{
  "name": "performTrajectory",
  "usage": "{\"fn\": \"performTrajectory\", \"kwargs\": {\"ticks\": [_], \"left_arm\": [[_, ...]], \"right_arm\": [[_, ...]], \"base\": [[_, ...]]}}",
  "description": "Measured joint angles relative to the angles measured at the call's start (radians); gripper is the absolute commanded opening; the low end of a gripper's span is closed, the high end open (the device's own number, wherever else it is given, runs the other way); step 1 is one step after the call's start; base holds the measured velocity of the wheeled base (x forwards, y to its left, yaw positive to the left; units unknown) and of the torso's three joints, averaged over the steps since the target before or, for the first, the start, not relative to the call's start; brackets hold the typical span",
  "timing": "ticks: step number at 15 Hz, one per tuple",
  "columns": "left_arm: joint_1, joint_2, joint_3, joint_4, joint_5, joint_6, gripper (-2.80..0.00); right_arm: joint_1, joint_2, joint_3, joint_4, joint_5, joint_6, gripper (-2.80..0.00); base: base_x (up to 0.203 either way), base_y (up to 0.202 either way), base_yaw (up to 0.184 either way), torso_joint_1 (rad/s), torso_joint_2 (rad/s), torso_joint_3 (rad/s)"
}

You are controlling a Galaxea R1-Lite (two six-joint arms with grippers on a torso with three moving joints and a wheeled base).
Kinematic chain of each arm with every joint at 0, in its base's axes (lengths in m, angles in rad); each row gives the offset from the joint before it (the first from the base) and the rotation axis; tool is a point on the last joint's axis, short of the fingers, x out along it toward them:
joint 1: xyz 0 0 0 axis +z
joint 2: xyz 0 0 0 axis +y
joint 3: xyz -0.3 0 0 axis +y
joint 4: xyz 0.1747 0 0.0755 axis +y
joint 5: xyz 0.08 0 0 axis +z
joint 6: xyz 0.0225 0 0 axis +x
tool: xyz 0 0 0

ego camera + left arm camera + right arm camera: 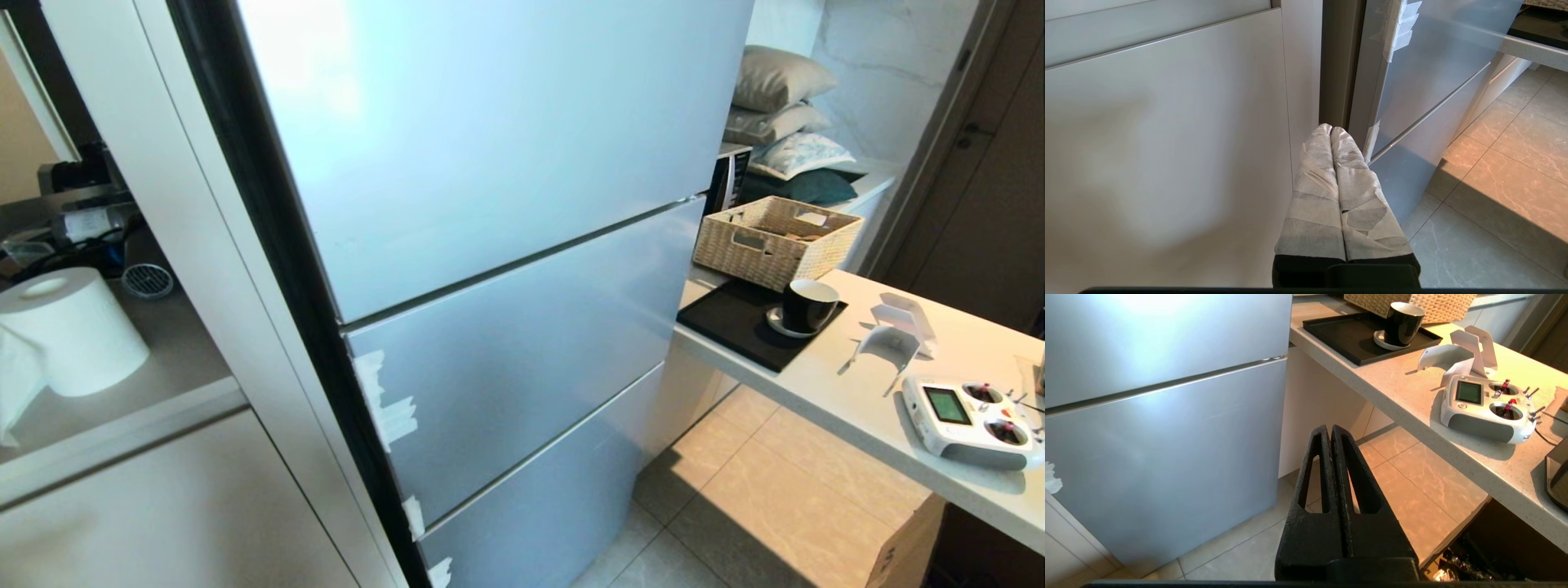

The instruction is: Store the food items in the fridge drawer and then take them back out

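Head view: the fridge (506, 204) stands fully closed, no food or drawer visible, neither arm in sight; left wrist view: left gripper (1331, 132), fingers pressed together, empty, beside the fridge; right wrist view: right gripper (1329, 433) likewise; whether any storing has been done cannot be told.

Tall fridge (490, 163) with smooth, silver-blue metallic fronts, standing upright between a white cabinet and a counter. Its large upper door, its middle drawer front (522, 359) and its bottom drawer front (531, 498) are all shut and flush. White tape strips (384, 400) sit on their left edges. The fridge drawer and the food items are hidden behind these fronts.
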Motion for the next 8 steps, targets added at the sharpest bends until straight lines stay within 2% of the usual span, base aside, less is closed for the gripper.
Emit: {"fn": "performTrajectory", "kwargs": {"ticks": [5, 8], "left_arm": [[0.0, 0.0, 0.0, 0.0, 0.0, 0.0, -2.8], [-0.001, 0.0, 0.0, 0.0, 0.0, 0.0, -2.8]], "right_arm": [[0.0, -0.004, 0.0, 0.001, -0.006, -0.004, -2.8], [0.0, -0.005, 0.0, 0.0, -0.006, 0.034, -2.8]], "base": [[0.0, 0.0, 0.0, 0.0, 0.0, 0.0], [0.0, 0.0, 0.0, 0.0, 0.0, 0.0]]}}
